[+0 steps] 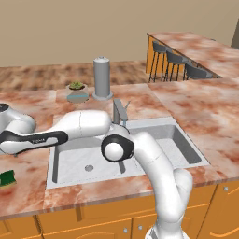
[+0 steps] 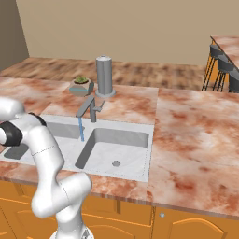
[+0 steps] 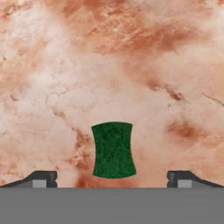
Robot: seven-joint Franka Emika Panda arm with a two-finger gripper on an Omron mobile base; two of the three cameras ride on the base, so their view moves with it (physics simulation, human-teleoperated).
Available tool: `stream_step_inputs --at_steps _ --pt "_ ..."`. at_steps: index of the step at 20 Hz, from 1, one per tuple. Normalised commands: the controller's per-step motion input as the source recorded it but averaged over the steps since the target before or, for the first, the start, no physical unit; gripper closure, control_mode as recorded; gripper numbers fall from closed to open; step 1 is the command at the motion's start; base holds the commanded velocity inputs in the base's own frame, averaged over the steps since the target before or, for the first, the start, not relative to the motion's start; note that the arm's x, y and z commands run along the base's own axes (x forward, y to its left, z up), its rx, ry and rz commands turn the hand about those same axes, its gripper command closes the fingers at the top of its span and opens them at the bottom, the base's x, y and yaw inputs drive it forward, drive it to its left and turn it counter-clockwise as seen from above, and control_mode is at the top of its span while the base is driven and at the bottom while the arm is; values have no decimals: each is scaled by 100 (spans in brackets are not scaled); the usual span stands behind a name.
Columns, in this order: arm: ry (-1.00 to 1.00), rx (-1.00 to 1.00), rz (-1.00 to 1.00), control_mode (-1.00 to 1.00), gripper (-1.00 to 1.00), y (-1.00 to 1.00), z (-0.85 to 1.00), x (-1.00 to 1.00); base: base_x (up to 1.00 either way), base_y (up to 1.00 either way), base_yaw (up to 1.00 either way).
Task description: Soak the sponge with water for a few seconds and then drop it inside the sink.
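The green sponge (image 3: 113,149) lies flat on the marble counter, dark scouring face up, centred between my two finger tips (image 3: 41,178). My gripper (image 3: 112,177) hovers above it, open, holding nothing. In the left base view the sponge (image 1: 7,179) sits at the far left edge of the counter, left of the sink (image 1: 74,158), and my arm reaches over the left basin toward it. A thin blue stream of water (image 2: 81,129) runs from the faucet (image 2: 88,107) into the sink (image 2: 148,149).
Behind the faucet (image 1: 119,111) stand a tall grey cylinder (image 1: 101,78) and a small potted plant (image 1: 77,91). Bar stools (image 1: 175,63) line a far counter at the right. The counter's front edge runs just below the sponge.
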Motion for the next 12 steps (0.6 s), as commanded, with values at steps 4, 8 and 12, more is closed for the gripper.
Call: stream_step_inputs --at_steps 4,8,12 --pt "0 0 0 -100 -100 0 -11 0 0 0 0" --pt "0 0 0 -100 -100 0 -18 0 0 0 0" --pt "0 0 0 -100 -100 0 -21 0 0 0 0"
